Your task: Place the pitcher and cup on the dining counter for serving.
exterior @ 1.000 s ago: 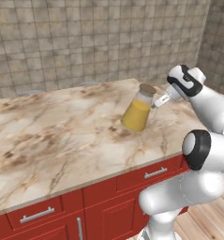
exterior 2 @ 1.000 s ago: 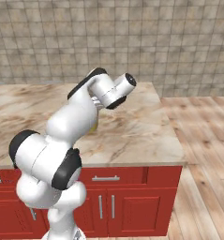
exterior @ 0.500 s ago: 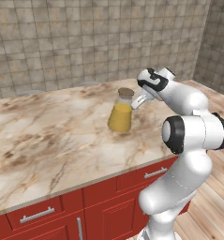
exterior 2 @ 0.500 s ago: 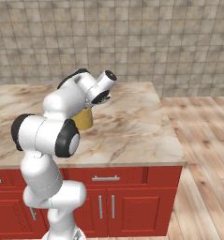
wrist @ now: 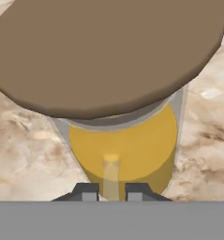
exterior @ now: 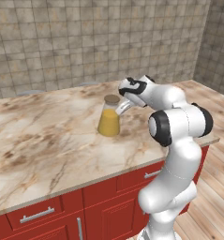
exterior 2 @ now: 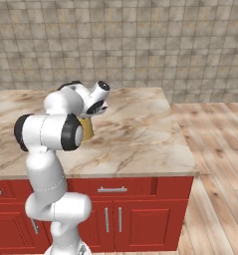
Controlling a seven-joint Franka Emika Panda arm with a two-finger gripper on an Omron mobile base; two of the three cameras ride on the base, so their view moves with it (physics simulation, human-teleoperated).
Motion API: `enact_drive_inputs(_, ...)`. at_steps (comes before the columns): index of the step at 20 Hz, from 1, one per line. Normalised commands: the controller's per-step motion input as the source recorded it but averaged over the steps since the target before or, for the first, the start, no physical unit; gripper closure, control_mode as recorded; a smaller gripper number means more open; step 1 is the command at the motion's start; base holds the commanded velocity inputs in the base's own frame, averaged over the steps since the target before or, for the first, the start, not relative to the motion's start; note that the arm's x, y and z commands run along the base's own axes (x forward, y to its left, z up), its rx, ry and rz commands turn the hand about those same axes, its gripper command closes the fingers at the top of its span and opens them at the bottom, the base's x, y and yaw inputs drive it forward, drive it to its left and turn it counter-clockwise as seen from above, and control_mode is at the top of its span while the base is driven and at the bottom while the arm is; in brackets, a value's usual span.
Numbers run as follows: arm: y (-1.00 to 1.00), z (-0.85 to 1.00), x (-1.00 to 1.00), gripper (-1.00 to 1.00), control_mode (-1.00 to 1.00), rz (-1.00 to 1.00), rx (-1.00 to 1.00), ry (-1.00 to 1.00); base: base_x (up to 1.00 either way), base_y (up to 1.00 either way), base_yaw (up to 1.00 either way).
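Note:
The pitcher (exterior: 108, 121) is a clear cone of yellow-orange liquid with a round brown lid. It stands upright over the middle of the dining counter (exterior: 43, 145), its base at or just above the marble; I cannot tell if it touches. My gripper (exterior: 124, 106) is shut on the handle at the pitcher's right side. In the hand view the lid and body of the pitcher (wrist: 123, 150) loom close, and the pale handle runs down into my gripper (wrist: 112, 192). From the right, the arm hides all but a yellow sliver of the pitcher (exterior 2: 87, 128). The cup is out of view.
Grey tiled walls back the counter and meet in a corner at the far right. The counter's right end (exterior 2: 182, 149) drops to a wooden floor (exterior 2: 217, 164). Red cabinet doors with silver handles (exterior: 36, 215) run below the front edge.
The arm has swung left and a little lower, carrying the pitcher from near the counter's right part toward its middle. The grip has stayed the same.

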Motion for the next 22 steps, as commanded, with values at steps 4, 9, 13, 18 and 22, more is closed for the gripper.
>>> enact_drive_inputs(4,0.24,-0.63,0.02,1.0,-1.0,-0.01,0.0,0.0,0.0,0.0,0.0)
enact_drive_inputs(9,0.13,-0.55,0.0,1.0,-1.0,0.0,0.0,-0.01,0.0,0.0,0.0)
enact_drive_inputs(13,0.08,-0.4,0.0,1.0,-1.0,0.0,-0.01,-0.02,0.0,0.0,0.0)
enact_drive_inputs(18,0.01,-0.02,0.0,-1.0,-1.0,0.0,0.0,0.0,0.0,0.0,0.0)
enact_drive_inputs(22,0.0,0.0,-0.06,-1.0,-1.0,0.0,0.0,0.0,0.0,0.0,0.0)
